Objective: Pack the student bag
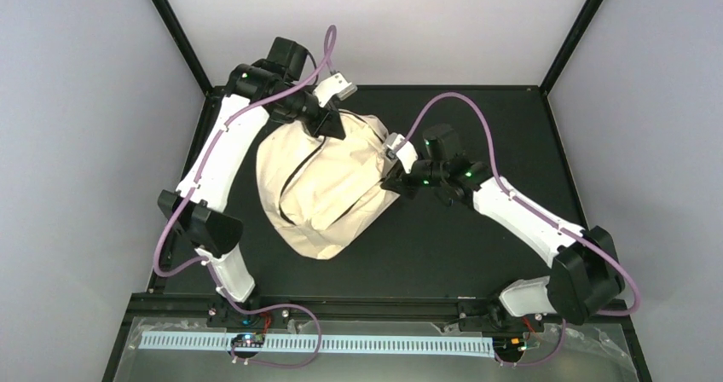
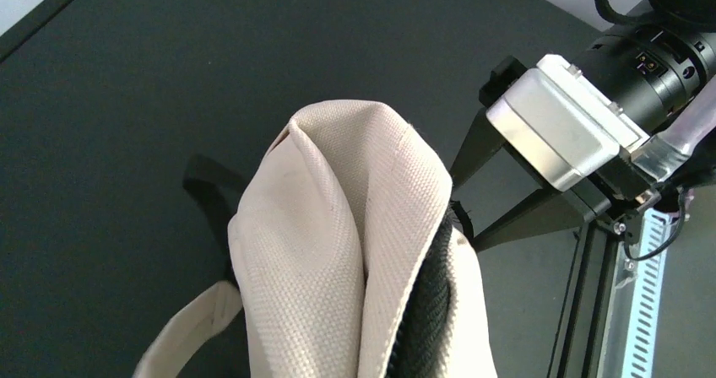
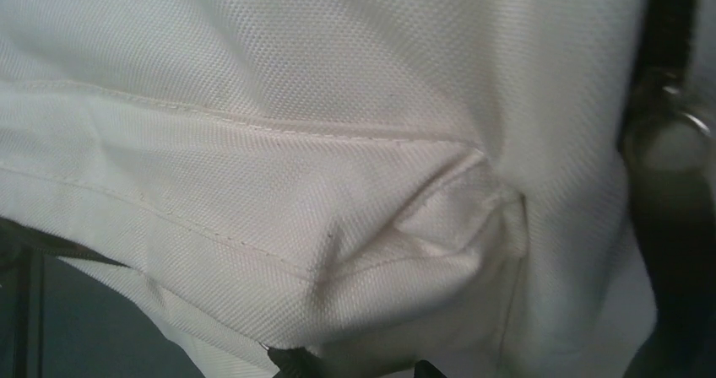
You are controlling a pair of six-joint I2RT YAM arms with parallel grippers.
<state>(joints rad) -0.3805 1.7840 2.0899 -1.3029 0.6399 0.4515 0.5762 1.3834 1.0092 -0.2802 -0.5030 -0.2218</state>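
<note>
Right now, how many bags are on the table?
1. The bag lies near the middle of the table, between the left arm and the right arm. Something small may be hidden under it.

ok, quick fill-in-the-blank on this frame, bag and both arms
1. The student bag lies on a ____ table.
2. In the top view, the left gripper is shut on the bag's ____ edge.
3. The right gripper meets the bag on the robot's ____ side.
Missing words: black; far; right.
</note>
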